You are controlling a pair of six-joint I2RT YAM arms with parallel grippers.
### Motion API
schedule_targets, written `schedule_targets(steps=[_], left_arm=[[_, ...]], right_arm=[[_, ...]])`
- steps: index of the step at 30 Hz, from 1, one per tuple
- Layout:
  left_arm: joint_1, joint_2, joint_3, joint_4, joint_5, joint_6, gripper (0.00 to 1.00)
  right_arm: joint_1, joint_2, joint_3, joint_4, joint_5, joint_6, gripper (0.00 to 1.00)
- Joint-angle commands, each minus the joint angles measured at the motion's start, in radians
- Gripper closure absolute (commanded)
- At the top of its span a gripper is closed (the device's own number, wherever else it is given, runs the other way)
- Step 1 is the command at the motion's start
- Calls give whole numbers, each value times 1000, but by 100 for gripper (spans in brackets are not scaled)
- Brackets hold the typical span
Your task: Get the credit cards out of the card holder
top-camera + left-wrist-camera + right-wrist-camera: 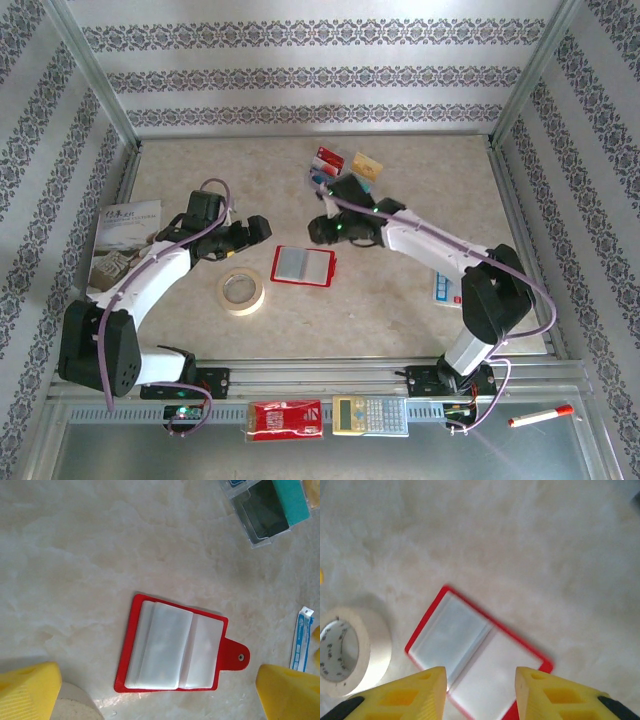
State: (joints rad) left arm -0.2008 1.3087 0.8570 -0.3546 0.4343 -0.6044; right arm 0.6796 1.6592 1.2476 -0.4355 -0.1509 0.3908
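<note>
Red card holder (175,652): lies open and flat on the tabletop (75,555), directly beneath the right claw (480,692) and just ahead of the left claw (258,232); neither claw touches it.
Pockets: the greyish clear sleeves face up and look empty, though the hazy plastic could hide a thin card.
Credit cards (330,158): they lie in a loose cluster on the far side of the right claw, well apart from the holder. The teal-and-black one is closest to that claw's wrist.
Right claw: released, its yellow fingers partly apart with nothing between them, hanging over the holder's edge.
Left claw: released and spread wide, empty, with the tape roll (345,652) just beside it on its near side.
Step in hand: judging by the bare sleeves, the emptying looks done or at a last check.
Next move: if a sleeve hides a card, one claw would need to pin the red cover while the other pinches the card's edge and slides it out. Otherwise both can back away.
Heading: the snap tab points away from the left claw, toward the right arm's side.
Long axis: across the fold, running from the left claw's side to the right arm's, slightly tilted.
</note>
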Motion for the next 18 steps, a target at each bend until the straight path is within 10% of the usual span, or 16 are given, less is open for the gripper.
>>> schedule_targets(steps=[1, 18], left_arm=[[12, -37, -32, 42, -21, 8, 0], [11, -43, -51, 59, 54, 2, 2]], right_arm=[[74, -21, -66, 24, 122, 185, 57], [86, 231, -82, 14, 154, 234, 58]])
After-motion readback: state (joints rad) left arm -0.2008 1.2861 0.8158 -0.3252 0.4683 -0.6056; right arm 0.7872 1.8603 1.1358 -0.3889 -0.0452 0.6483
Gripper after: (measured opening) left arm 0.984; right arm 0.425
